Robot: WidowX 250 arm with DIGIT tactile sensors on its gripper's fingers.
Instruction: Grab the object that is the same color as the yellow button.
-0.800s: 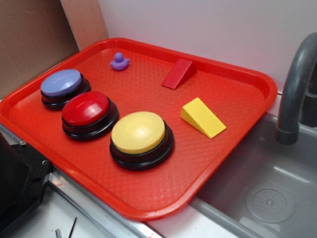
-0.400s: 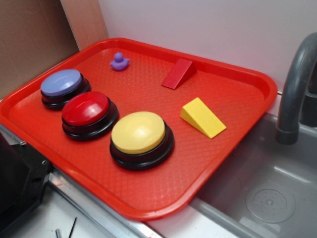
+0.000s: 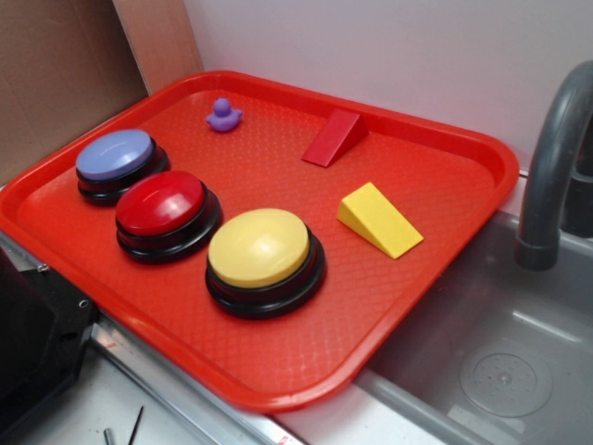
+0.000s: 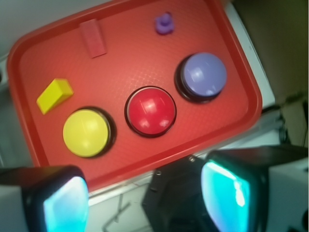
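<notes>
The yellow wedge (image 3: pixel 381 220) (image 4: pixel 54 94) lies on the red tray (image 3: pixel 435 162) (image 4: pixel 43 150), towards its right side in the exterior view. The yellow button (image 3: pixel 261 252) (image 4: pixel 87 133), a pale yellow dome on a black base, stands just left of it near the tray's front. In the wrist view my gripper (image 4: pixel 145 200) hangs high above the tray's near edge, open, with nothing between its teal fingers (image 4: pixel 65 205). The gripper does not appear in the exterior view.
A red button (image 3: pixel 163 208) and a lavender button (image 3: pixel 117 159) line up left of the yellow one. A red wedge (image 3: pixel 334 138) and purple duck (image 3: pixel 223 115) sit at the tray's back. A grey sink (image 3: pixel 500 362) with faucet (image 3: pixel 548 176) lies right. Black hardware (image 3: pixel 32 343) stands front left.
</notes>
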